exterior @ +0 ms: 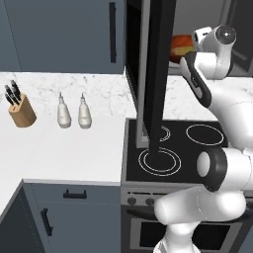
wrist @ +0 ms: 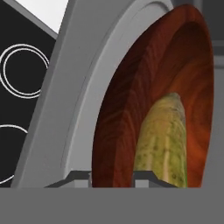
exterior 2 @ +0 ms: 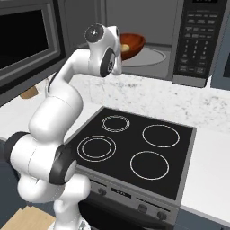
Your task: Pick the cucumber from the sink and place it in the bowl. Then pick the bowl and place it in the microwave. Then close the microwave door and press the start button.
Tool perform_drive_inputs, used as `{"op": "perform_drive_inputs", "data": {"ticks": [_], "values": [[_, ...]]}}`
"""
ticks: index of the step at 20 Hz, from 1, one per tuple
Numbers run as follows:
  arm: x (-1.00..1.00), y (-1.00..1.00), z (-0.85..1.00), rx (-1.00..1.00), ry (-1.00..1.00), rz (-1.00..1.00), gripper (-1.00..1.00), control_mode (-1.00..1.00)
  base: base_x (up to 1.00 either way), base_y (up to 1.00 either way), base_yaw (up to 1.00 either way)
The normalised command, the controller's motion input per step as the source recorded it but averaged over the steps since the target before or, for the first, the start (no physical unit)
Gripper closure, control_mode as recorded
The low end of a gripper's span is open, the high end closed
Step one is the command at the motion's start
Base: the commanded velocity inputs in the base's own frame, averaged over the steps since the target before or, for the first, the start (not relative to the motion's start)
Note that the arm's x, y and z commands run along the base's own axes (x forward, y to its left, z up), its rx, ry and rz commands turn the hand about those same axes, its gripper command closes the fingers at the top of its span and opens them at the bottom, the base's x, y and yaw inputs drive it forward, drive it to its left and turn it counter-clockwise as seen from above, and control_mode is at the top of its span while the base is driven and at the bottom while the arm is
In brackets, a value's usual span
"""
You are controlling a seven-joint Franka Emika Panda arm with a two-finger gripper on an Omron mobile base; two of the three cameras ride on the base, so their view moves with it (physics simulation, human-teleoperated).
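You have the gripper carrying the bowl [exterior 2: 132,45], with the cucumber [wrist: 164,140] lying inside it. On the white marble counter [exterior: 64,148] left of the stove [exterior: 173,148] stand a knife block [exterior: 21,111] and two white bottles [exterior: 73,112]

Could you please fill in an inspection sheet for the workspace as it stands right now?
Surface: black four-ring stove set into a white marble counter.
Job's things: bowl is held tilted inside the open microwave above its round plate; the cucumber lies in the bowl; microwave door stands swung open.
Clutter: knife block and two white shakers on the counter, left of the stove.
Pincer: pincer shut on the bowl's rim, one finger either side of the wall.
Cables: nothing seen.
Surroundings: blue-grey cabinets above and below the counter; oven front under the stove.
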Motion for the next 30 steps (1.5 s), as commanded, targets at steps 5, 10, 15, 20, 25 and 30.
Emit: {"op": "perform_drive_inputs", "data": {"ticks": [5,10,15,20,25,30], "values": [[0.41,0.0,-0.14,0.0,0.0,0.02,1.0,-1.0,0.0,0.0,0.0],[0.33,0.0,-0.16,0.0,0.0,0.02,1.0,-1.0,0.0,0.0,0.0],[0.21,-0.03,-0.18,0.01,0.0,0.03,1.0,-1.0,0.0,0.0,0.0],[0.04,-0.04,-0.2,0.01,0.11,0.05,1.0,-1.0,0.0,0.0,0.0],[0.03,0.0,-0.26,0.01,0.14,0.03,1.0,-1.0,0.0,0.0,0.0],[0.03,0.0,-0.22,0.0,0.09,0.02,-1.0,-1.0,0.0,0.0,0.0]]}}
